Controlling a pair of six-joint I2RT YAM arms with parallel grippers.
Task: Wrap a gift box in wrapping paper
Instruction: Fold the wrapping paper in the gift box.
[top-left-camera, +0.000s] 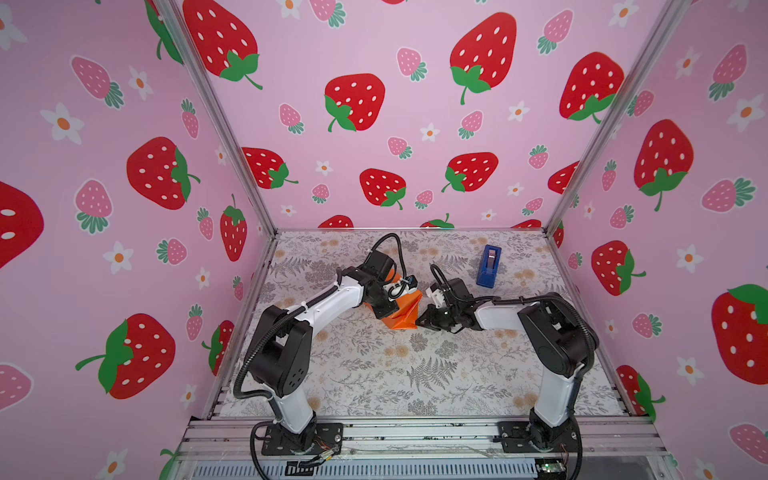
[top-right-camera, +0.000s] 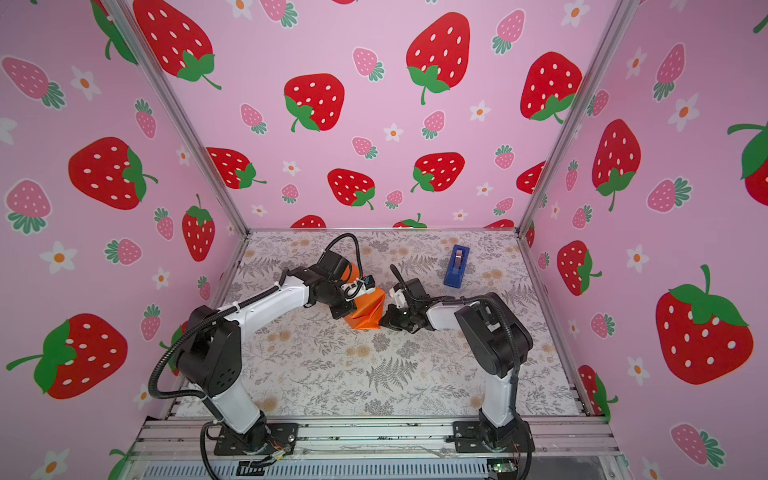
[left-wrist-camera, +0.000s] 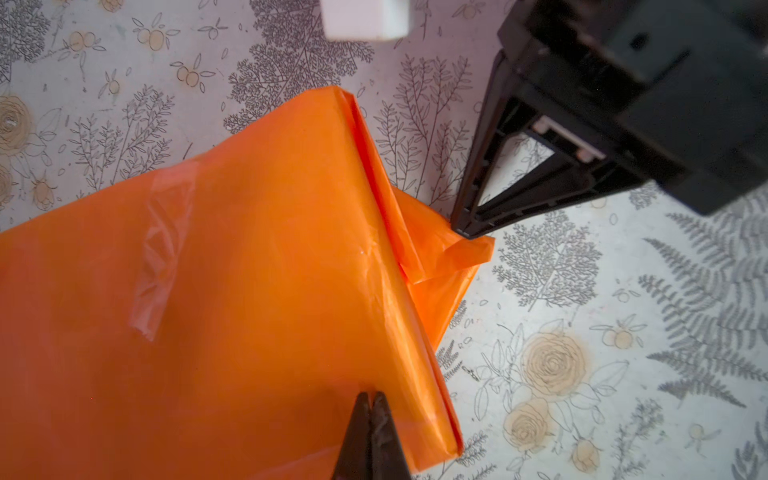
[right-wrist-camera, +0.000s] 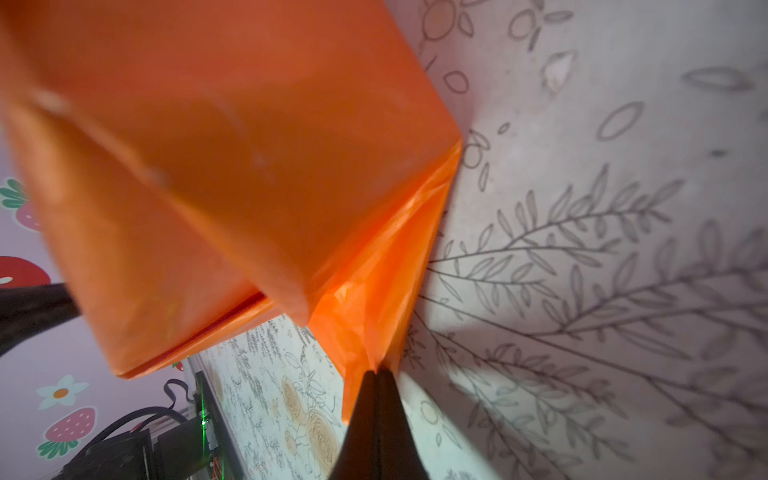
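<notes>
The orange wrapping paper (top-left-camera: 405, 312) (top-right-camera: 368, 311) is folded round a boxy shape in the middle of the table; the gift box itself is hidden under it. My left gripper (left-wrist-camera: 371, 395) is shut, its tips resting on the parcel's top face (left-wrist-camera: 249, 270) near one edge, with nothing between them. My right gripper (right-wrist-camera: 376, 372) (top-left-camera: 419, 322) is shut on the tip of a loose triangular flap of paper (right-wrist-camera: 374, 291) at the parcel's right end, low by the table. A strip of clear tape (left-wrist-camera: 162, 249) lies across the top face.
A blue tape dispenser (top-left-camera: 489, 266) (top-right-camera: 456, 266) stands at the back right of the floral tabletop (top-left-camera: 395, 374). Pink strawberry-print walls close in the back and both sides. The arms' bases sit on the metal rail (top-left-camera: 415, 432) at the front.
</notes>
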